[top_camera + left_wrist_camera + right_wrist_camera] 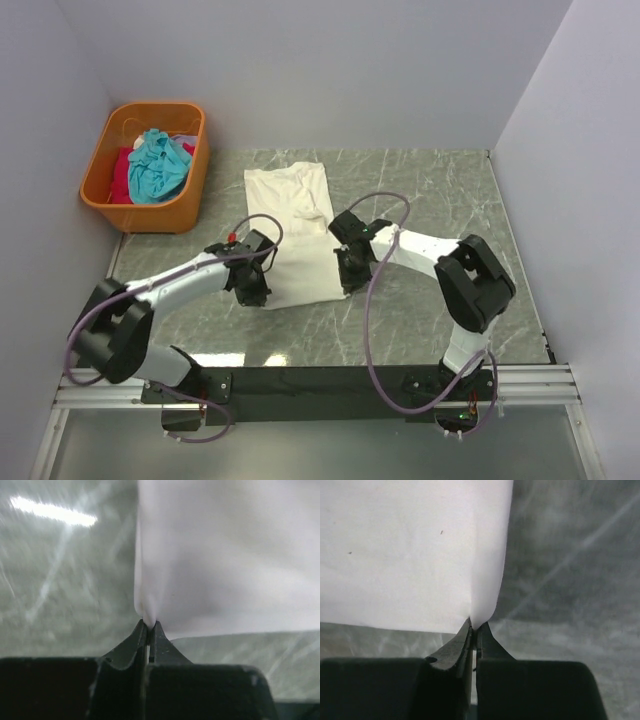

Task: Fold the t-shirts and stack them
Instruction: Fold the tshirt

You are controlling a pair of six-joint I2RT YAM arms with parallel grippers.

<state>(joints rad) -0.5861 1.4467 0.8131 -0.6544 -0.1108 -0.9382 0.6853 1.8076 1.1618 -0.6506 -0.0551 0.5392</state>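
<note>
A cream t-shirt (293,225) lies flat and lengthwise on the marble table, folded into a long strip. My left gripper (252,292) is shut on its near left corner; the left wrist view shows the cream t-shirt (225,555) pinched between the fingertips (156,630). My right gripper (351,282) is shut on the near right corner, where the cream t-shirt (410,550) edge is nipped between its fingertips (466,630). A teal t-shirt (157,165) and a red t-shirt (121,176) are crumpled in the orange basket.
The orange basket (185,195) stands at the back left, on the table's (430,190) far left corner. Grey walls close in the left, back and right. Purple cables loop above both arms. The rail with the arm bases runs along the near edge.
</note>
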